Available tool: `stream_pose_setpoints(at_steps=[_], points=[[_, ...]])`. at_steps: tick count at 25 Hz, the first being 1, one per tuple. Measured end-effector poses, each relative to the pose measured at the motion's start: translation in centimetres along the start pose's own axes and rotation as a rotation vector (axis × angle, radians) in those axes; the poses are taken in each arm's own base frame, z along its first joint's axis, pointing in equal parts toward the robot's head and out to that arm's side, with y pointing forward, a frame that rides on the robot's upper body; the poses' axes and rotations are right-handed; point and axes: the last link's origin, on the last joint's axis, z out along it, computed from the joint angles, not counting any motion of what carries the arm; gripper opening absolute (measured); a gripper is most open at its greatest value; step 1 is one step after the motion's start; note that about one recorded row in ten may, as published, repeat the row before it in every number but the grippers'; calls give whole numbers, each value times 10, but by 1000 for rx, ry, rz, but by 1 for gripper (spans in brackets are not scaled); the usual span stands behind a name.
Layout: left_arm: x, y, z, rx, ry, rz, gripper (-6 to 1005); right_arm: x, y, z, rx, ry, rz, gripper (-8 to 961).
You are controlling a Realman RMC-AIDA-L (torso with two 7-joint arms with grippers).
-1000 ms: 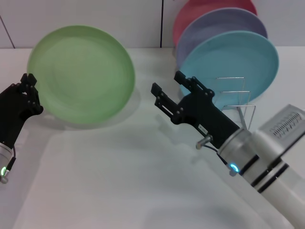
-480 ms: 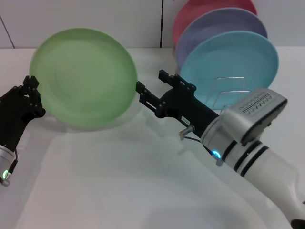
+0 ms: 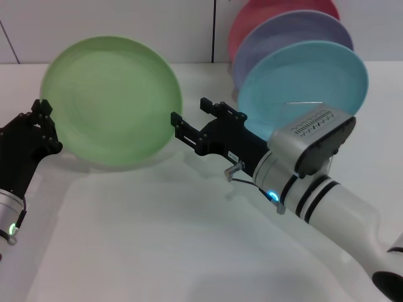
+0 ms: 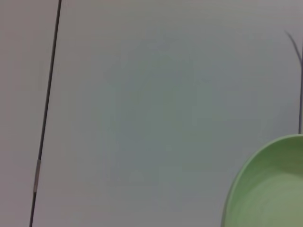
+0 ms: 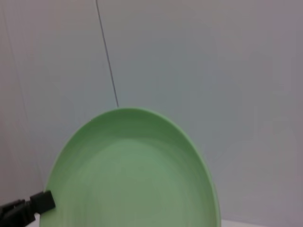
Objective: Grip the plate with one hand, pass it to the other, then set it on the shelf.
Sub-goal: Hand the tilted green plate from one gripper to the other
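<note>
The light green plate (image 3: 110, 100) is held up off the table, tilted almost upright with its face toward me. My left gripper (image 3: 43, 123) is shut on its left rim. My right gripper (image 3: 189, 114) is open at the plate's right rim, with its lower finger right at the edge. The right wrist view shows the plate (image 5: 137, 175) filling the lower part of the picture, with a black finger of the left gripper (image 5: 28, 208) at its edge. A slice of the plate (image 4: 270, 189) shows in the left wrist view. Only a bit of the shelf's wire (image 3: 305, 102) shows behind my right arm.
A sky-blue plate (image 3: 315, 75), a lavender plate (image 3: 277, 34) and a pink plate (image 3: 258, 12) stand upright one behind another at the back right. The white table (image 3: 157, 239) spreads below both arms. A pale wall stands behind.
My right gripper has moved left from in front of the sky-blue plate to the green plate's right rim. The green plate has shifted slightly right in the left gripper.
</note>
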Motion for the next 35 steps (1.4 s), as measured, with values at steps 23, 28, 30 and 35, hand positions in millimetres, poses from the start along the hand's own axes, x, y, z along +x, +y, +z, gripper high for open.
stream_pose_setpoints(at_steps=[23, 28, 30, 35], points=[[-2, 2, -2, 29, -2, -15, 31, -7, 0, 17, 9, 44, 4, 702], [-3, 3, -3, 33, -7, -22, 31, -7, 0, 17, 10, 42, 5, 702], [-3, 3, -3, 34, -7, -23, 31, -8, -1, 18, 13, 39, 7, 676], [-3, 3, -3, 35, -7, -24, 31, -9, -2, 18, 18, 35, 10, 610]])
